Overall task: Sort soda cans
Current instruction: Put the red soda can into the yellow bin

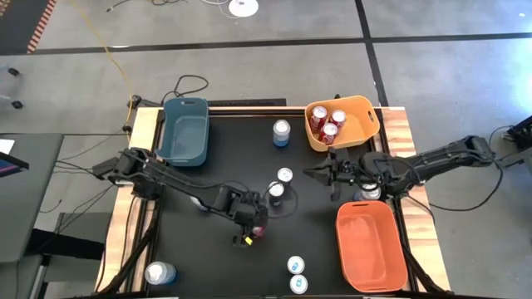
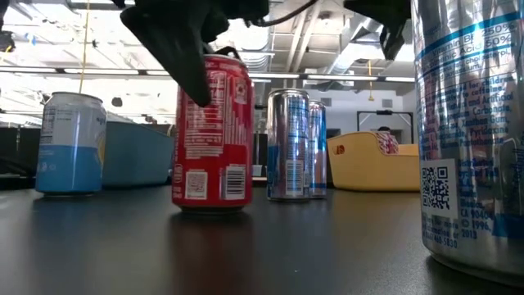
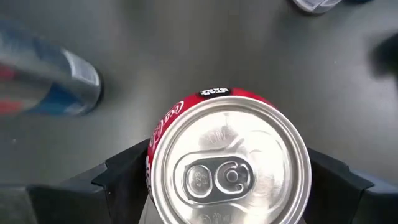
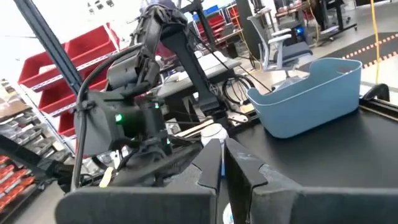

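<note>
Red aluminium is filling the space between the left gripper's (image 3: 230, 186) dark, matte fingers (image 3: 121, 180), which are standing wide on either side of an upright red soda can (image 3: 229, 168) with a shiny silver top and pull tab; whether the fingers are pressing its wall I cannot tell. In the high view this left gripper (image 1: 252, 223) is hanging over the black table (image 1: 199, 257) near its middle, and the level view is showing the same red soda can (image 2: 213, 135) standing on the smooth dark surface with a dark finger against its upper side. Just beside it, two slim silver-and-blue cans (image 1: 279, 184) are standing close together, and a blue can (image 1: 282, 132) is standing farther back between the bins. The right gripper (image 1: 332, 174) is reaching in from the table's right side, below a rounded yellow plastic bin (image 1: 366, 120) holding three red cans (image 1: 327, 123); its dark fingers (image 4: 239, 165) are sitting almost together, only a thin slit between them, gripping nothing. A rectangular orange plastic bin (image 1: 370, 245) is sitting at the front right, a blue-grey plastic bin (image 1: 185, 129) at the back left. Two silver-topped cans (image 1: 297, 275) are standing at the front edge, and one pale blue can (image 1: 160, 273) is standing at the front left corner.
</note>
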